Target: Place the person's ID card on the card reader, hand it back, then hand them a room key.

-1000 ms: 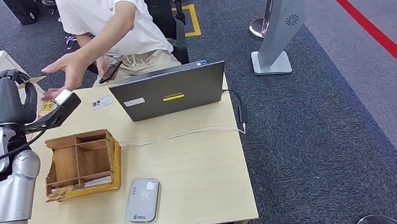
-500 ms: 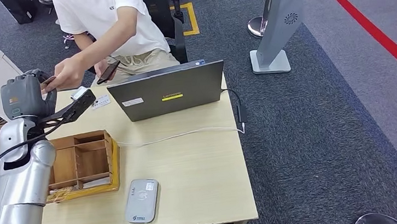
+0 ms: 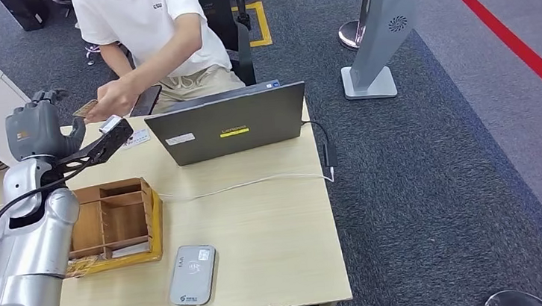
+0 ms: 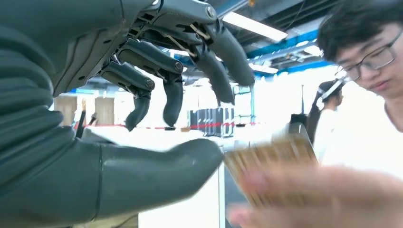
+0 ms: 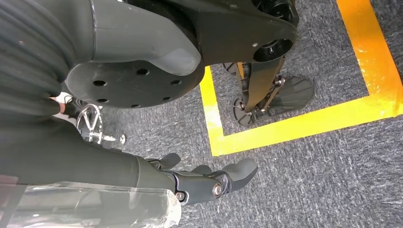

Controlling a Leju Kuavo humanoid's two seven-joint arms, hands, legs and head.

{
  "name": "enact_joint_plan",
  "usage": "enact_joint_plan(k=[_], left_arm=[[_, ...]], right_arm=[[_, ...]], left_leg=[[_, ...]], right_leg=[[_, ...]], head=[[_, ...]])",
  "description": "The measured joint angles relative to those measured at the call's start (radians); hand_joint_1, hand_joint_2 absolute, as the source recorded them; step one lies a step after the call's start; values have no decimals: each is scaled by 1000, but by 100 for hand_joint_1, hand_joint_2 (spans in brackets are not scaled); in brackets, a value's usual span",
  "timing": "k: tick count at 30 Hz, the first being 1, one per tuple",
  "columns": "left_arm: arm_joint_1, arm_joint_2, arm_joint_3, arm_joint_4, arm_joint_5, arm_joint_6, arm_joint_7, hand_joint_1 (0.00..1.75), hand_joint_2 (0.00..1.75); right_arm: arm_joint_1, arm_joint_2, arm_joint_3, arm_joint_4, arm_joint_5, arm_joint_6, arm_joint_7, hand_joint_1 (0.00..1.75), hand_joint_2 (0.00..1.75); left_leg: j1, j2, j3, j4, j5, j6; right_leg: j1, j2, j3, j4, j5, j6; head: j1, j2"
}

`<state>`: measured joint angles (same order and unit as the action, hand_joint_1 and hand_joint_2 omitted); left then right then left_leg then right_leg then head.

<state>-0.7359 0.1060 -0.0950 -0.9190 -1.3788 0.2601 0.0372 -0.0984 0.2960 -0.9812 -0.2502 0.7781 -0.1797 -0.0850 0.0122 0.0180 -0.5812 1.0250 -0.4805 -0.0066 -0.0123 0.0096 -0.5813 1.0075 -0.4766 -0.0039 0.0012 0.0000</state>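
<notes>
Our left hand (image 3: 35, 129) is raised, fingers spread and holding nothing; the person's hand (image 3: 109, 103) holds one tan card (image 3: 85, 108) just beside it.
We see one grey card reader (image 3: 193, 274) near the table's (image 3: 276, 235) front edge, one laptop (image 3: 231, 122) whose yellow label we cannot read, and one wooden organizer (image 3: 113, 222). Our right hand (image 5: 209, 180) hangs over carpet, fingers loosely curled, empty.

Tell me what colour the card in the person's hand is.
Golden tan, the thin card in the person's hand; clearest in the head view.
</notes>
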Motion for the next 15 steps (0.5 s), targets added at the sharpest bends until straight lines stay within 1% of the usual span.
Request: enact_joint_plan(k=[3, 9, 15], left_arm=[[11, -3, 0, -16, -3, 0, -9, 0, 175], [48, -25, -17, -108, -10, -20, -12, 0, 175], [58, -41, -43, -168, -17, -30, -9, 0, 175]], right_arm=[[0, 0, 0, 0, -1, -1, 0, 0, 175], [0, 0, -6, 0, -9, -2, -2, 0, 175], [0, 0, -16, 0, -11, -2, -4, 0, 175]], left_leg=[[0, 0, 0, 0, 0, 0], [0, 0, 0, 1, 1, 1], [0, 0, 0, 1, 1, 1]], right_leg=[[0, -1, 0, 0, 0, 0], [0, -1, 1, 0, 1, 1], [0, -1, 1, 0, 1, 1]], head=[[0, 0], [0, 0], [0, 0]])
